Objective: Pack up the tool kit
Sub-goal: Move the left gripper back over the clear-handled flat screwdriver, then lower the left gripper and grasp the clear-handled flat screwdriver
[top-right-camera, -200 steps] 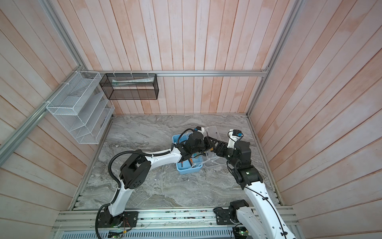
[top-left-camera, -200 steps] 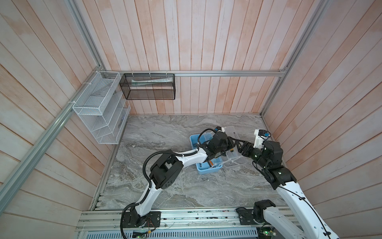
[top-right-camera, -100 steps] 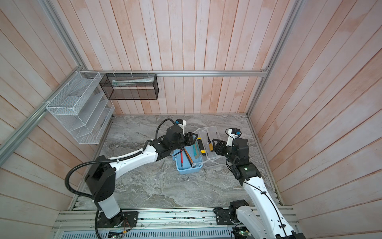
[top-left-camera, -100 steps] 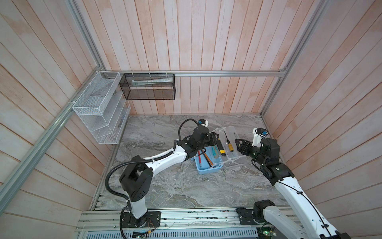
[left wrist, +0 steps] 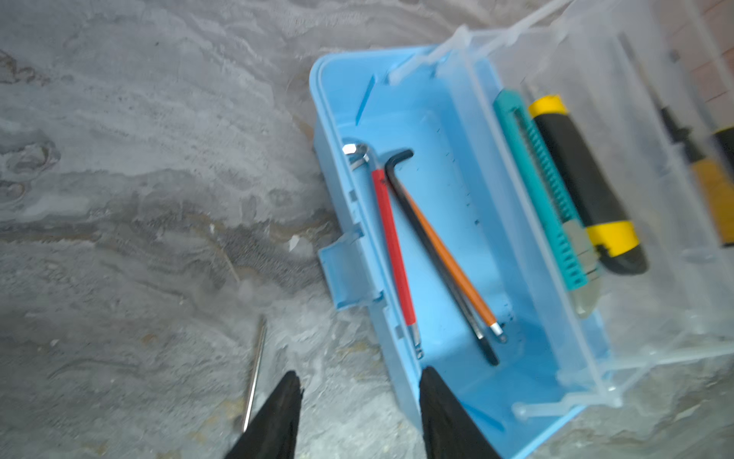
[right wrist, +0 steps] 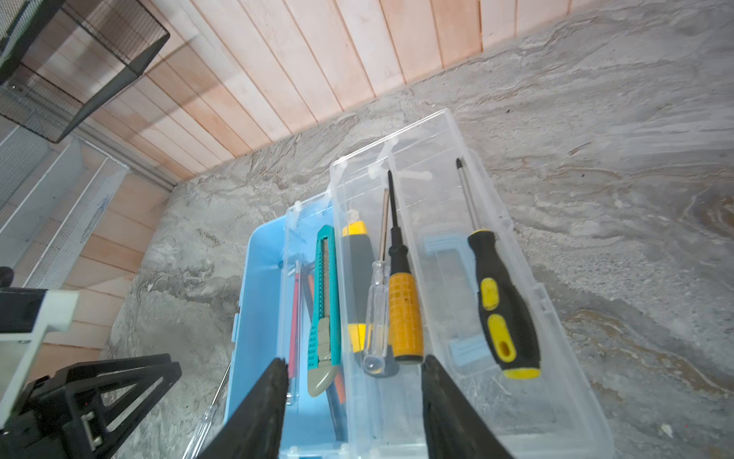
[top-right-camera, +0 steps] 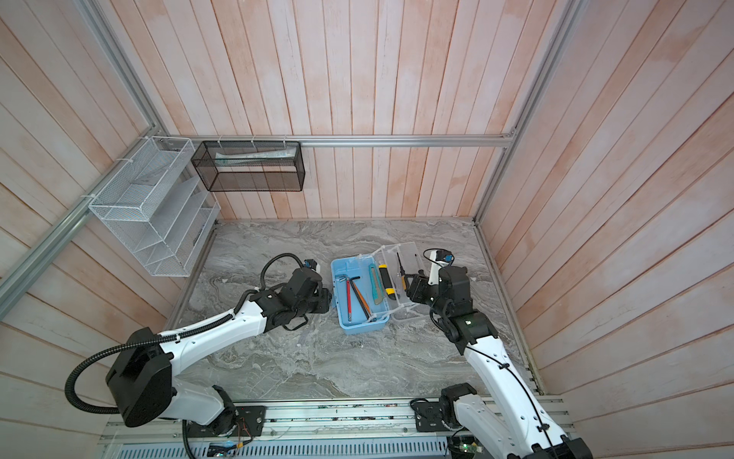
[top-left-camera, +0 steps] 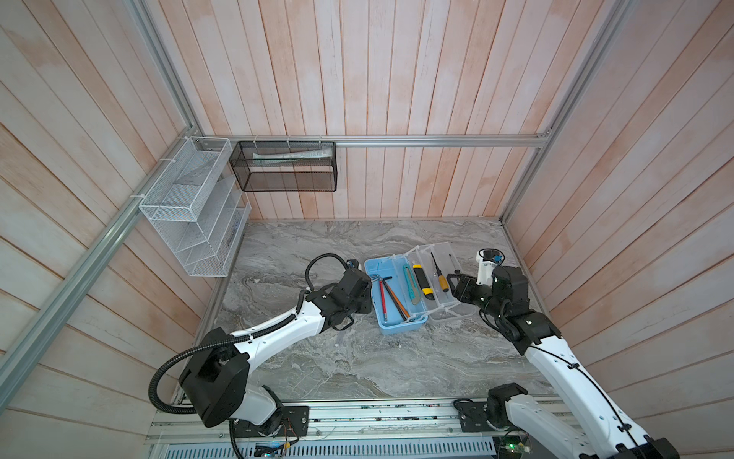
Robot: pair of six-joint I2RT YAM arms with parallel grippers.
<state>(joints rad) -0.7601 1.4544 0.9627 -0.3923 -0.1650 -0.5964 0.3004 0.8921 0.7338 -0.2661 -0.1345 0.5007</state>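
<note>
Toolbox [left wrist: 429, 131], blue and open, lies just ahead of the left gripper [left wrist: 357, 381], whose fingers stand apart, empty. Right gripper [right wrist: 353, 363], parted and empty too, faces a black-and-yellow screwdriver [right wrist: 500, 302] that the left wrist view misses.

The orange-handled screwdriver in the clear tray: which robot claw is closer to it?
Right. The right gripper is at the handle end of the orange-handled screwdriver; the left gripper is across the blue box, on its far side.
</note>
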